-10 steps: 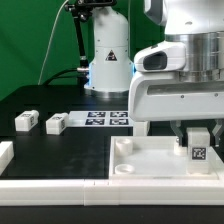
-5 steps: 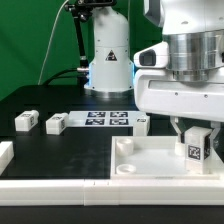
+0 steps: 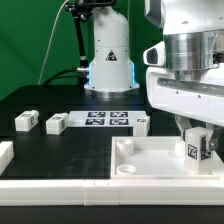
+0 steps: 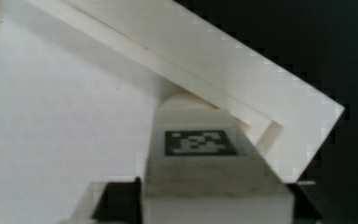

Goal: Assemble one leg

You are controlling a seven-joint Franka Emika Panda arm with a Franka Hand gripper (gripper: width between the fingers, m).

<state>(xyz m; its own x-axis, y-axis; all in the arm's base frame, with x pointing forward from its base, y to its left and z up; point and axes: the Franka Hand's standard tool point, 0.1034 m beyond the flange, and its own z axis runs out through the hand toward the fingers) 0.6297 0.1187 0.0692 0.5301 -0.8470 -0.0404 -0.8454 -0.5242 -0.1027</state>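
Observation:
My gripper (image 3: pixel 198 136) is shut on a leg (image 3: pixel 198 147), a chunky white block with a black-and-white tag facing the camera. I hold it over the near right corner of the large white square tray-like piece (image 3: pixel 140 165). In the wrist view the leg (image 4: pixel 208 165) sits between my dark fingers (image 4: pixel 119 200), its tag uppermost, close to the tray's raised corner rim (image 4: pixel 247 80). Three more legs lie on the black table: two at the exterior view's left (image 3: pixel 25 121) (image 3: pixel 56 124) and one beside the marker board (image 3: pixel 143 123).
The marker board (image 3: pixel 108 119) lies flat at mid table. The robot's white base (image 3: pixel 110 60) stands behind it. A white frame edge (image 3: pixel 50 187) runs along the front, with a white block (image 3: pixel 5 154) at the far left.
My gripper with the leg has turned in place over the tray's corner. The other parts have not moved.

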